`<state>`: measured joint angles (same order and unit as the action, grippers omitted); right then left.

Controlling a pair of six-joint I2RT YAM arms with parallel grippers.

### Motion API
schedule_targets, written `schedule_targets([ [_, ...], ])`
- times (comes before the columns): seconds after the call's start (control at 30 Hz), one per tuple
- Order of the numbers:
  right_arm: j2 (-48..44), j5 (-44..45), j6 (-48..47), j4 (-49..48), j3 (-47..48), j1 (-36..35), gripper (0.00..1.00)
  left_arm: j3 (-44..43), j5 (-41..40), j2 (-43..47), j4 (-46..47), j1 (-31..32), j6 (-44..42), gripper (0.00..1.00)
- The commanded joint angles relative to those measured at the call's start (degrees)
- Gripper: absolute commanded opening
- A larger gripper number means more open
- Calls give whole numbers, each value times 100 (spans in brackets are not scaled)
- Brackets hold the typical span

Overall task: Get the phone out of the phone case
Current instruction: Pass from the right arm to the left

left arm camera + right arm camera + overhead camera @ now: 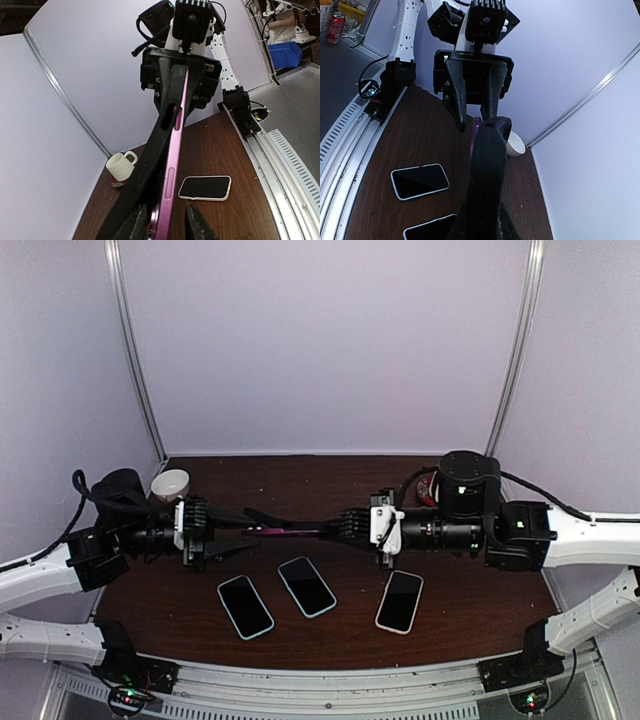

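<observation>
Phone case (pixel 155 150), black and matt, still contained the phone (pixel 171 175), a slim slab with a glossy magenta edge bearing long button slots. At the left end the case bowed away from the phone, while at the right end the two lay together. The assembly was suspended above the middle of the tabletop (pixel 470 610), standing on edge. Its long axis ran level from left to right between the two arms.

The right tool (pixel 335 530) was clamped on the right end of the phone case. The left tool (pixel 167 222) was set narrow, one finger on each side of the phone's left end. A thin gap showed beside one finger, so firm contact could not be confirmed.

A white ribbed mug (pixel 170 483) stood at the far right corner; its contents could not be seen. Three flat handsets lay screen-up on the dark wood-grain tabletop nearer the bases: left handset (pixel 245 606), middle handset (pixel 307 586) and right handset (pixel 400 601). Each had a dark glass face and a pale, round-cornered rim.
</observation>
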<state>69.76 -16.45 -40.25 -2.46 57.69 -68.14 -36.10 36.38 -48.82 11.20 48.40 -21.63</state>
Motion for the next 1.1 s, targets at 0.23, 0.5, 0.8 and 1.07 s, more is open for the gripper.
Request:
schedule_targets([
  [0.23,124,-674,477,-297,86,26,0,-366,405,-92,203,44,-503,29],
  [0.5,288,-1042,707,-487,141,20,0,-528,229,-306,-239,125,-727,15],
  [0.8,43,-1106,1223,-677,-135,19,8,-514,-337,-339,-194,187,-989,0],
  [1.07,-515,-246,2436,415,-376,20,79,-158,-754,-216,146,187,-2296,0],
])
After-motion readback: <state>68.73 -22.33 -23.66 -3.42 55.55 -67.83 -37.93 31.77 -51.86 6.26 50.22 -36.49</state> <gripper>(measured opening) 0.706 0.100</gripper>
